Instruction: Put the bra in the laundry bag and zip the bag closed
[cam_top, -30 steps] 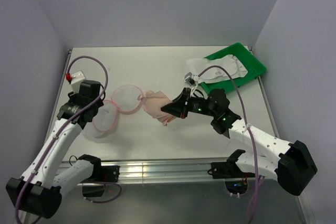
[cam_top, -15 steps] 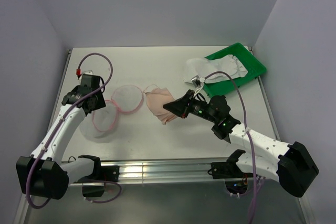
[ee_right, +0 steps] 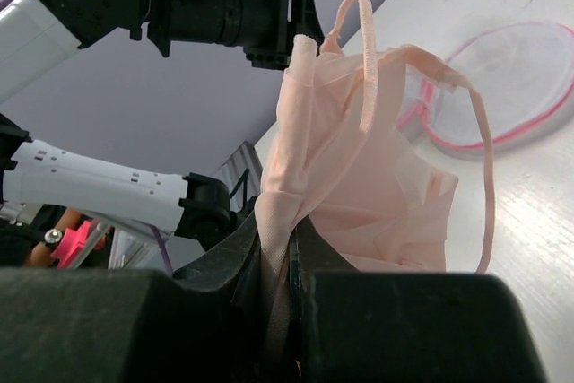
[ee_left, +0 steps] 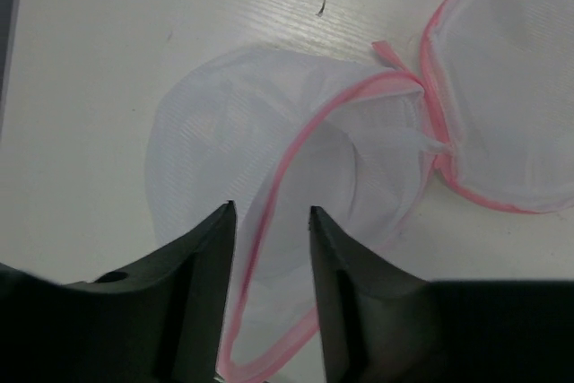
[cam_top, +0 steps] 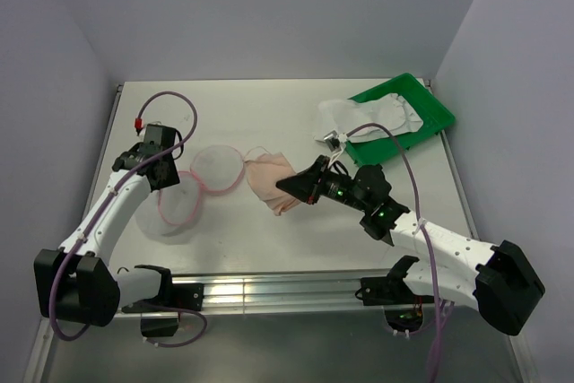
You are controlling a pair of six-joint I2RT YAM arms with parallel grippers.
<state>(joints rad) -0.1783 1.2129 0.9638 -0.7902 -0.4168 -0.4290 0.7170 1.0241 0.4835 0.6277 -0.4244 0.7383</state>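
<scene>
Right pincer is clamped on the bra, a peach-pink garment pinched by a fold of fabric between its two fingers. The cups and a thin strap hang loose from that fold, above the middle of the white counter. Gripping it bunched like this looks meant to make a compact bundle that can pass through a small opening.

Just beside the bra, on its left, lies the laundry bag, a see-through white mesh pouch with a pink zipper rim. It is unzipped and splayed in two rounded halves flat on the counter.

Left pincer hovers over the nearer half with its jaws apart, straddling the pink rim without pinching it. This is probably to lift that edge and hold the mouth wide.

The bra is outside the bag, so nothing is packed or zipped yet. A green tray holding white cloth sits at the far right corner, well apart.
</scene>
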